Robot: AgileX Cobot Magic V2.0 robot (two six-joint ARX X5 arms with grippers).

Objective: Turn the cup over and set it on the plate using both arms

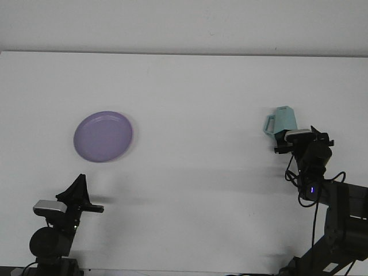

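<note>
A teal cup (280, 119) with a handle on its left side lies on its side, mouth toward the near edge, on the white table (195, 92) at the right. My right gripper (298, 137) has reached it from the near side, and its wrist covers the cup's lower right part. A purple plate (103, 136) lies flat at the left, with nothing on it. My left gripper (80, 183) rests low near the front edge, below the plate and well apart from it. It points forward, shut and holding nothing.
Black cables hang from my right arm (322, 195) at the lower right. A pale wall (184, 23) runs behind the table's far edge.
</note>
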